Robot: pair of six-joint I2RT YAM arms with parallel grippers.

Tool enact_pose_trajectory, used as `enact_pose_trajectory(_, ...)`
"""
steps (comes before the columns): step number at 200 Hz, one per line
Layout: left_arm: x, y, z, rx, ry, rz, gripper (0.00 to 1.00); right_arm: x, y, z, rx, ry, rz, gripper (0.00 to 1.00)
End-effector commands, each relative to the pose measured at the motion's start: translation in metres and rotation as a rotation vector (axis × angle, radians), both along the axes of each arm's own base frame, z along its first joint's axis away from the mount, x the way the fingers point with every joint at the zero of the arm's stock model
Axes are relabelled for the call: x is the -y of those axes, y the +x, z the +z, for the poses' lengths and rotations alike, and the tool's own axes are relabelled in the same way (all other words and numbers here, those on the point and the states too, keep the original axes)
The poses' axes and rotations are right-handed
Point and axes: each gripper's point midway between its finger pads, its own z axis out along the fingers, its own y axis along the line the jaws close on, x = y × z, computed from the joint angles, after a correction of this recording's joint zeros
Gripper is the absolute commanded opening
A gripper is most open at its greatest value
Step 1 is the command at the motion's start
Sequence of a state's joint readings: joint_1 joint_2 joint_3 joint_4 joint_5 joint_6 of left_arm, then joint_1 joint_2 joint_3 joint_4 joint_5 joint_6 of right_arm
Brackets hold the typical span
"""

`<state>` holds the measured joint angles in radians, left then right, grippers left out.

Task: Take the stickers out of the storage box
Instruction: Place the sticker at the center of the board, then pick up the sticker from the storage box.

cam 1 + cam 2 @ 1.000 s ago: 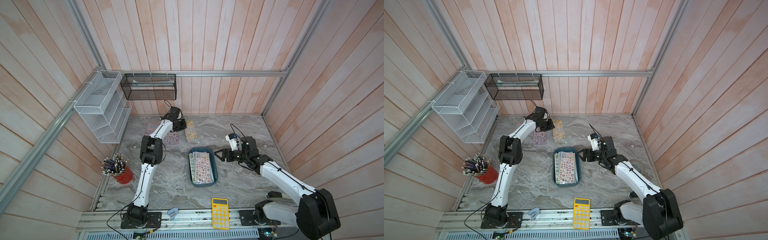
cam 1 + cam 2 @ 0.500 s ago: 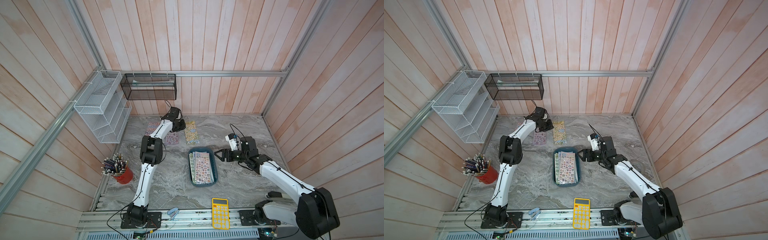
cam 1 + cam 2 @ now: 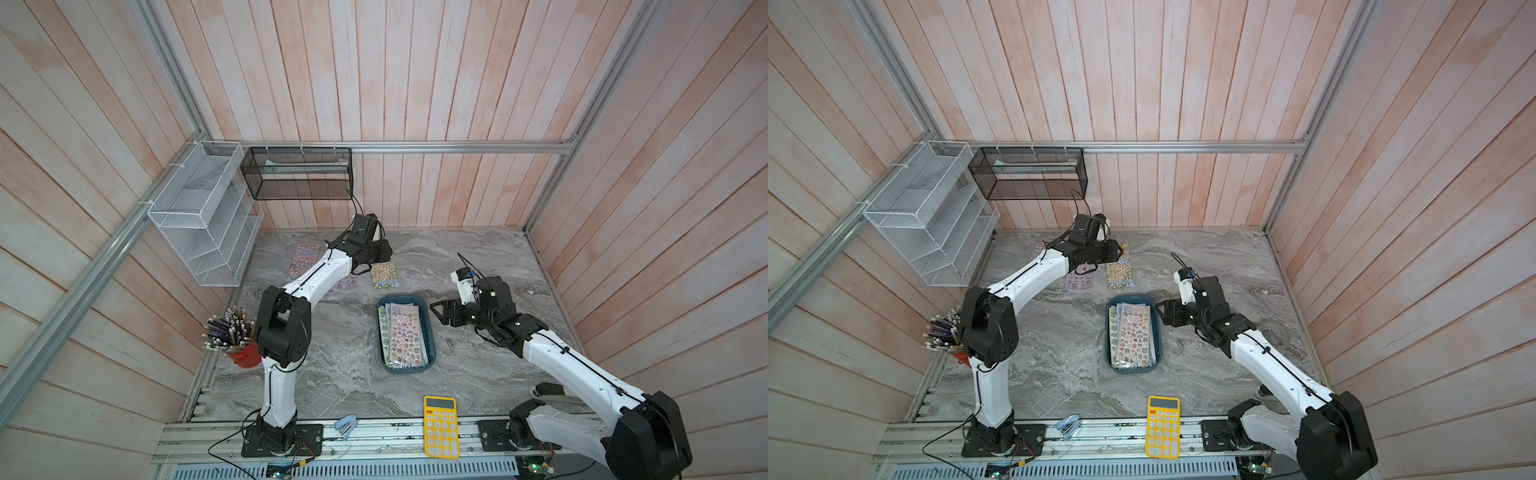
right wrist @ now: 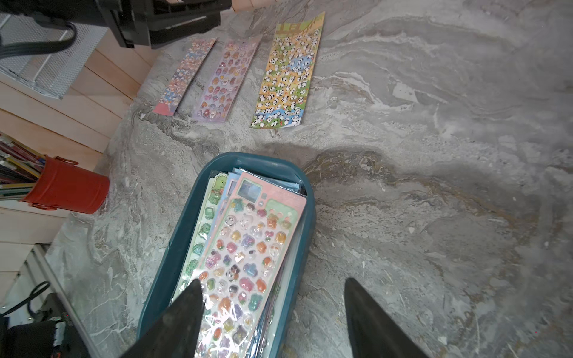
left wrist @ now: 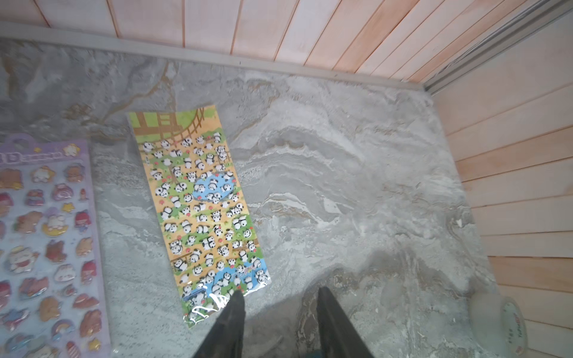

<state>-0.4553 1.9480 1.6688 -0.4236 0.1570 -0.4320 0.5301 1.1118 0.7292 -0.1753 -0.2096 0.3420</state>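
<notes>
Left gripper (image 5: 279,294): jaws seen apart, nothing held between them. One fingertip (image 5: 235,305) is placed over the clear-wrap corner of the panda sheet (image 5: 201,210); contact cannot be confirmed. This sheet is laid flat on the marble table (image 5: 341,186), at the end nearer the back wall. The lilac sheet (image 5: 46,248) is set beside it, with a strip of bare table between them. In both top views the panda sheet (image 3: 383,275) is partly hidden under the left gripper (image 3: 380,253).

Right gripper (image 4: 273,282): jaws seen wide apart, nothing clamped. One finger (image 4: 186,307) is held over the pink sheet (image 4: 248,248), which is uppermost on the stack of stickers (image 3: 403,334) inside the storage box (image 4: 167,263). The other finger is outside the box, over bare table, so one long wall of the box is straddled. Whether the pink sheet is touched cannot be told. In a top view the right gripper (image 3: 1163,311) is recorded just beside the box's (image 3: 1158,332) far corner, on the right arm's side.

Three sheets are noted out of the box, in a row beyond it: the red-blue sheet (image 4: 186,74), then the lilac sheet (image 4: 226,80), then the panda sheet (image 4: 286,74). They lie side by side and apart. The remaining stickers are stacked lengthwise in the box, slightly fanned.
</notes>
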Motion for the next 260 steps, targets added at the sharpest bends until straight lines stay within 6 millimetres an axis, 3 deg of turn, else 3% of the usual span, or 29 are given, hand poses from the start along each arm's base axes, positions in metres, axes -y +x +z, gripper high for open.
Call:
enact_pose_trajectory(1, -0.017, -0.014, 0.015, 0.080, 0.002, 0.051, 0.47, 0.006, -0.003, -0.004, 0.045, -0.162, -0.085, 0.72)
enact_pose_trajectory(33, -0.034, -0.066, -0.008, 0.037, -0.034, 0.067, 0.51, -0.011, -0.010, -0.017, 0.068, -0.297, -0.093, 0.73)
enact_pose_trajectory(74, -0.052, -0.123, -0.039, -0.029, -0.058, 0.093, 0.52, -0.057, -0.014, -0.043, 0.048, -0.409, 0.000, 0.71)
enact_pose_trajectory(100, -0.050, -0.149, -0.048, -0.058, -0.062, 0.081, 0.52, -0.080, -0.012, -0.059, 0.032, -0.426, 0.030, 0.69)
enact_pose_trajectory(128, -0.041, -0.170, -0.071, -0.133, -0.047, 0.060, 0.52, -0.100, -0.012, -0.075, -0.013, -0.401, 0.067, 0.70)
enact_pose_trajectory(168, -0.013, -0.184, -0.087, -0.177, -0.068, 0.004, 0.52, -0.100, -0.007, -0.101, -0.062, -0.449, 0.039, 0.68)
enact_pose_trajectory(191, -0.002, -0.185, -0.090, -0.183, -0.071, -0.021, 0.47, -0.104, -0.009, -0.111, -0.088, -0.435, 0.038, 0.60)
enact_pose_trajectory(238, 0.005, -0.180, -0.108, -0.231, -0.040, -0.034, 0.39, -0.135, -0.035, -0.131, -0.201, -0.207, 0.190, 0.42)
enact_pose_trajectory(260, 0.010, -0.175, -0.107, -0.239, -0.028, -0.037, 0.40, -0.131, -0.039, -0.131, -0.225, -0.116, 0.205, 0.39)
